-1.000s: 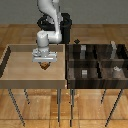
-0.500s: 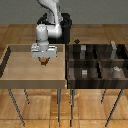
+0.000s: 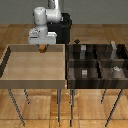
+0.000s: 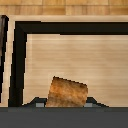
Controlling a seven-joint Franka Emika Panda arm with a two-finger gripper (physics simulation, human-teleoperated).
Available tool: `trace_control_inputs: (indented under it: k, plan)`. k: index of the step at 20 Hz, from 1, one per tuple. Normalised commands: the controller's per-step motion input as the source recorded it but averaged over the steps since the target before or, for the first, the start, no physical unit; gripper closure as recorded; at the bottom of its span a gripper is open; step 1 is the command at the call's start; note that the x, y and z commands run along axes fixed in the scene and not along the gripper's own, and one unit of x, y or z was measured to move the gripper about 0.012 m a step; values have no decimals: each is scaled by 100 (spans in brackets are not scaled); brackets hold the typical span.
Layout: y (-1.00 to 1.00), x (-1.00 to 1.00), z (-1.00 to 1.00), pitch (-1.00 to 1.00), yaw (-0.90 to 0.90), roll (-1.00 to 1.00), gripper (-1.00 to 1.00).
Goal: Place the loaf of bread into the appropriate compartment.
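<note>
The loaf of bread [image 3: 43, 48] is a small orange-brown block held between the fingers of my gripper [image 3: 43, 48], which is shut on it. It hangs in the air above the far part of the light wooden tray [image 3: 30, 80] on the exterior view's left. In the wrist view the loaf of bread [image 4: 68, 92] fills the space between the dark fingertips, with the tray floor far below. The dark compartment box [image 3: 97, 82] stands to the exterior view's right of the gripper.
The dark box is split into several compartments; small grey-white items [image 3: 116, 70] lie in some of them. A black base block [image 3: 64, 31] stands behind the tray. Both trays rest on thin metal legs over a wooden floor.
The gripper has risen from the tray floor with the loaf held in it, and now hangs higher over the tray's far side.
</note>
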Motion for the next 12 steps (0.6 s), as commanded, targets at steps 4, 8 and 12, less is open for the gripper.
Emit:
trace_control_inputs:
  k: [4,8,12]
  plan:
    - [100,0,0,0,0,0,100]
    - [100,0,0,0,0,0,100]
    - [100,0,0,0,0,0,100]
